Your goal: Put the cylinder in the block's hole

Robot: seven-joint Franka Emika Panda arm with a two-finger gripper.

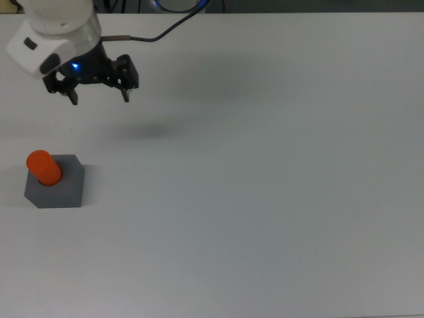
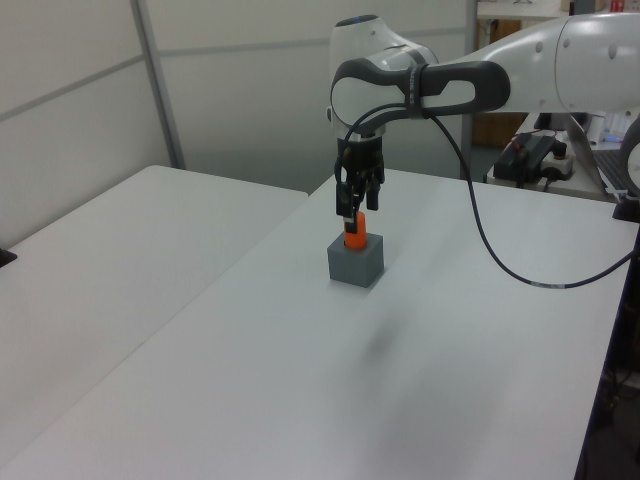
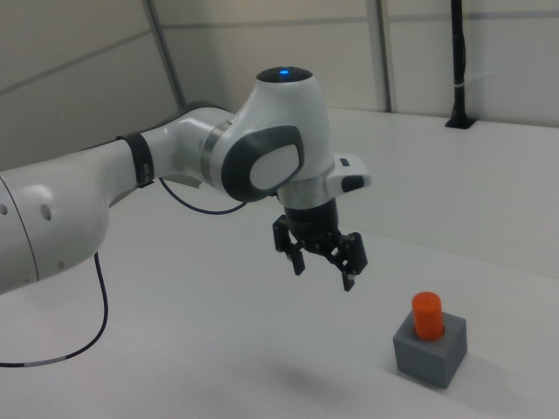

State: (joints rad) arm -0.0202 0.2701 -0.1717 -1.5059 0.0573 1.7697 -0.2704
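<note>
- Below the two-finger black gripper and well apart from it, toward the top view's lower left, the small smooth orange-red cylinder is seen standing upright in the top of the dark grey matte cube-like block; part of its length stands proud of the block.
- The gripper is held in the air with its fingers spread wide, and nothing is carried between them.
- In the right view the block and cylinder are placed to the gripper's lower right, on the plain white table.
- The cylinder is judged to be light and rigid, with a smooth, possibly slippery skin; crushing is not expected under a moderate squeeze.
- If it has to be taken again, the exposed orange-red side wall above the block is judged the best hold, with the fingers set on opposite sides and kept clear of the rounded top.
- The block is judged heavier and matte, so little sliding is expected from it.
- The task is judged to be essentially done.
</note>
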